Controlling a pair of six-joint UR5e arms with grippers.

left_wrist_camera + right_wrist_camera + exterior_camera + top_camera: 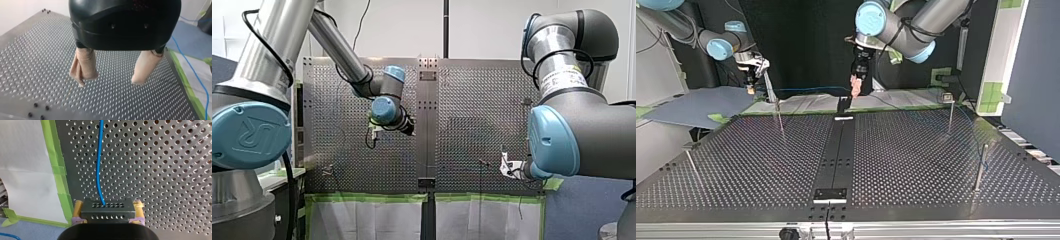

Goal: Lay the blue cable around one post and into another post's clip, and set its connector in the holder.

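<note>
Connector (106,210), a dark block pierced with rows of holes, is clenched in my right jaws, with yellow pads (78,208) pressing its two sides. The blue cable (99,162) leaves its front face and runs ahead over the perforated worktop (162,170), beside the green tape (60,182) at the edge. My left jaws hang released above the worktop, beige pads (83,66) apart, nothing between them.

Blue cable (99,157) partly outside the right wrist view.
</note>
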